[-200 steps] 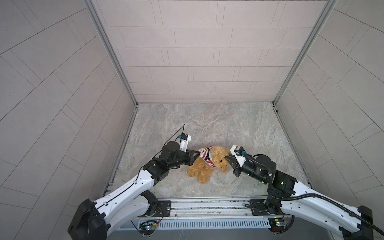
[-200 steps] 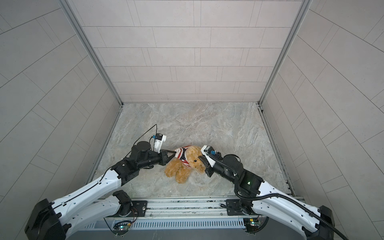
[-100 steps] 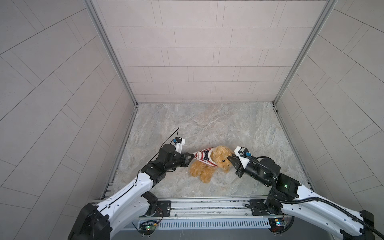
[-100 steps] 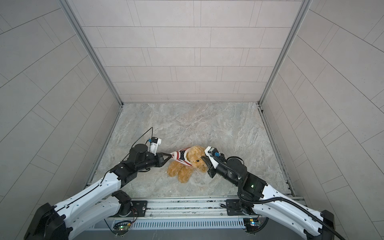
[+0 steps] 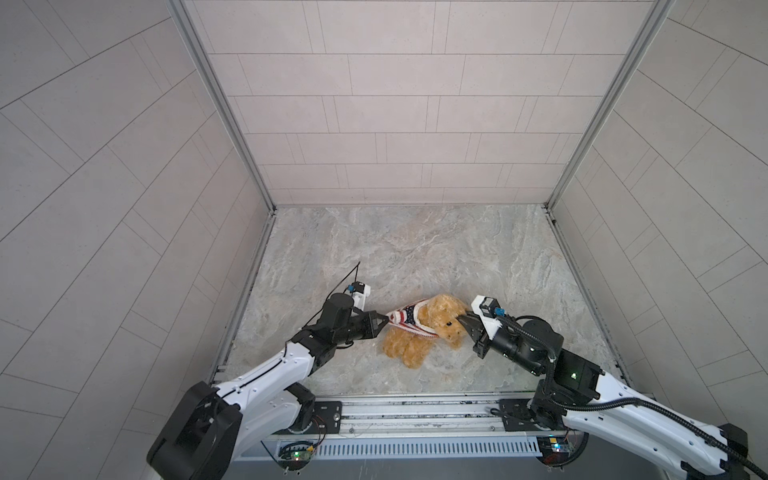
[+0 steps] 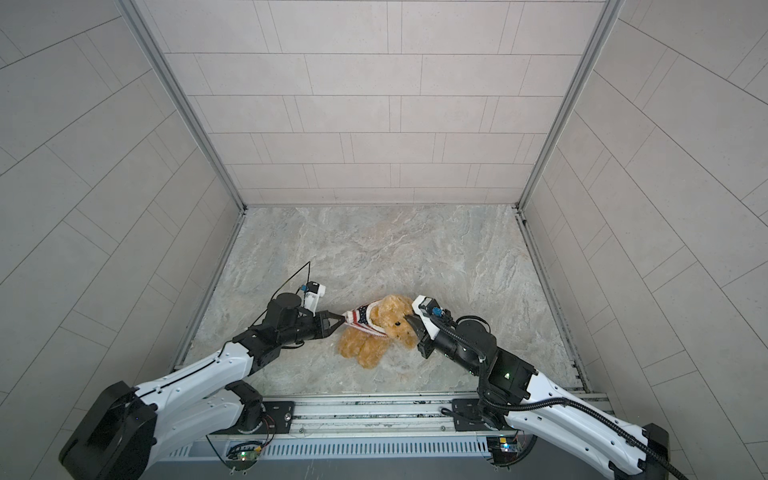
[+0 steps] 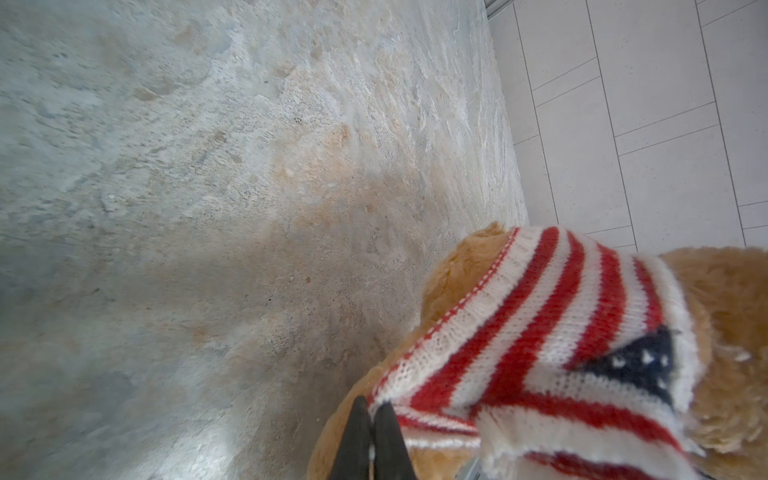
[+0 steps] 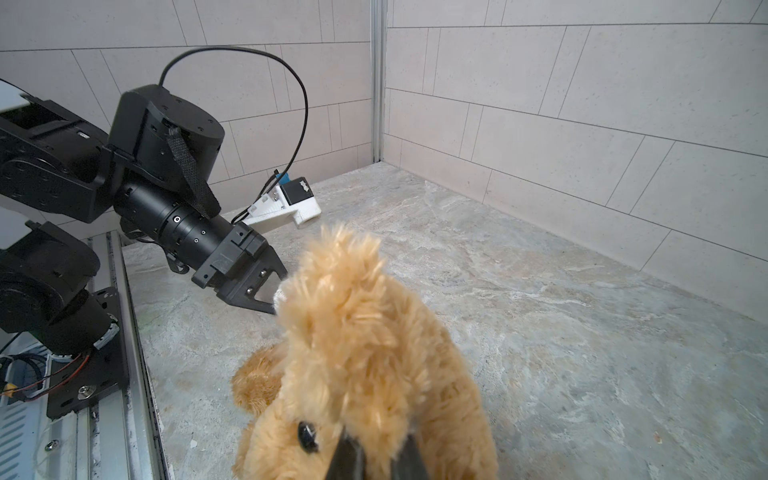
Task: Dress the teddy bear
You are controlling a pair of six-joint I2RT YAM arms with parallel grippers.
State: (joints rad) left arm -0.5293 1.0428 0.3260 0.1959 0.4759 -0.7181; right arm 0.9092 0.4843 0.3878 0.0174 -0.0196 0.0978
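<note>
Teddy bear (image 5: 405,347) on tabletop (image 5: 415,249); left claw (image 5: 386,319) pinches sweater (image 5: 409,316) edge, right claw (image 5: 460,319) clamps bear's head

In the left wrist view the edge is cutting off the left gripper (image 7: 372,415), leaving only two dark fingertips, and also the sweater (image 7: 540,332) and the teddy bear (image 7: 731,316). In the right wrist view the bear's fluffy head is hiding the left gripper's tips and nearly all the sweater, and the right gripper (image 8: 377,442) is running out of frame. In both top views the bear is looking too small to tell whether its arms are inside the sweater.
</note>
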